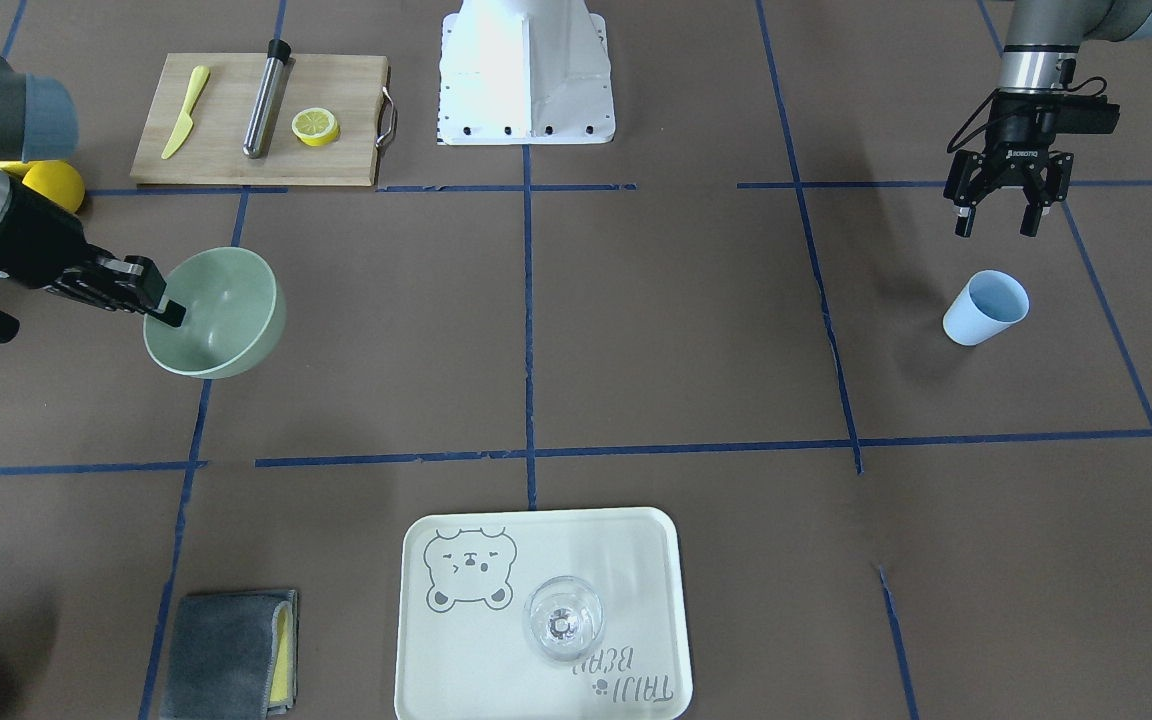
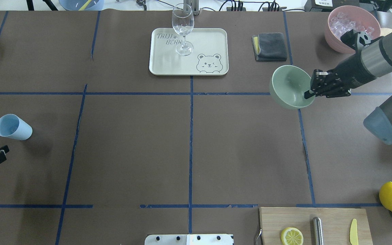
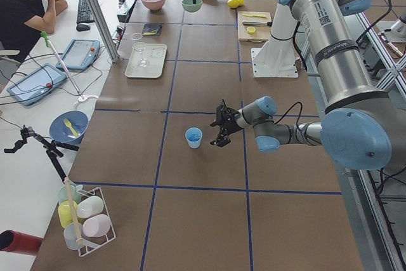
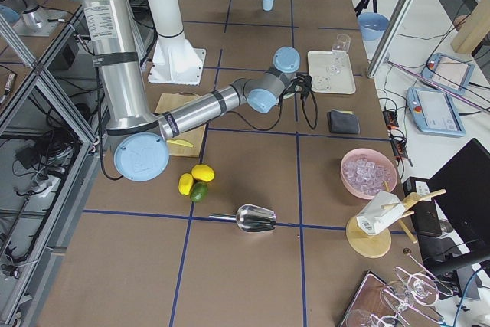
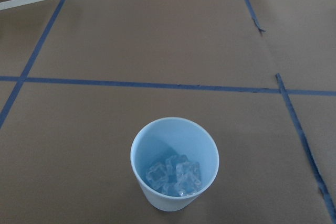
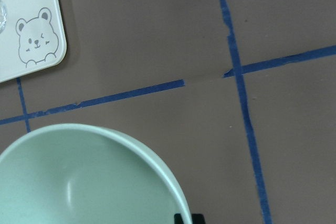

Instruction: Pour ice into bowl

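The pale mint-green bowl is tilted, held by its rim in my shut right gripper; it also shows in the overhead view and fills the lower left of the right wrist view. The bowl looks empty. The light blue cup stands upright with several small clear ice cubes at its bottom. My left gripper is open and empty, hanging just behind the cup and apart from it.
A pink bowl of ice stands beside my right arm. A white tray holds a stemmed glass. A grey cloth, a cutting board with a lemon half, and whole lemons lie around.
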Available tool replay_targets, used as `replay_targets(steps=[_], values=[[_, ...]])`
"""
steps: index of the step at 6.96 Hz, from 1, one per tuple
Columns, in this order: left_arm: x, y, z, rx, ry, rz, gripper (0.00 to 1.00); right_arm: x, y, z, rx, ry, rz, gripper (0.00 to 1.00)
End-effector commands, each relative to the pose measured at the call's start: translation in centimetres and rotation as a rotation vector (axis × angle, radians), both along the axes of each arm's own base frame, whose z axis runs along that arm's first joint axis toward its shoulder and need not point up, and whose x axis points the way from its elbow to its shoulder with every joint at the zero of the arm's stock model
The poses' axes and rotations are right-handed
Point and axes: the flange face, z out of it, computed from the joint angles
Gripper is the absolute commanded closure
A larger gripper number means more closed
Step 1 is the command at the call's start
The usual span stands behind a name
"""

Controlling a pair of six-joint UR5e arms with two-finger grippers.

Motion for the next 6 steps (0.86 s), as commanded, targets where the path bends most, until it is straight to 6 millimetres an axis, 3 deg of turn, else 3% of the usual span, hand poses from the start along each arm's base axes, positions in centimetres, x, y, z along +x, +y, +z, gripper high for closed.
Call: replay_targets(steps=[1,2,4,5,6], values=[[2.5,-0.6,0.5,0.055,-0.003,-0.061,0.0,-3.1,-0.6,-4.1,-0.017,0.019,0.002,1.0],[3.4,-1.3,1.5,0.086,-0.022,-0.109,0.0,-4.6,0.4,-6.2,-0.019,0.052,-0.002,1.0],[4.8,-2.2,1.6,0.125,-0.025,-0.161,0.0,-6.8,0.4,-10.7,-0.024,0.115,0.018,1.0],[5.5,-2.6,1.0,0.15,-0.014,-0.194,0.0,-7.6,0.6,-11.2,-0.025,0.127,0.015,1.0],[6.0,-3.1,1.7,0.173,-0.033,-0.229,0.0,-8.2,0.8,-11.7,-0.031,0.128,0.026,1.0]])
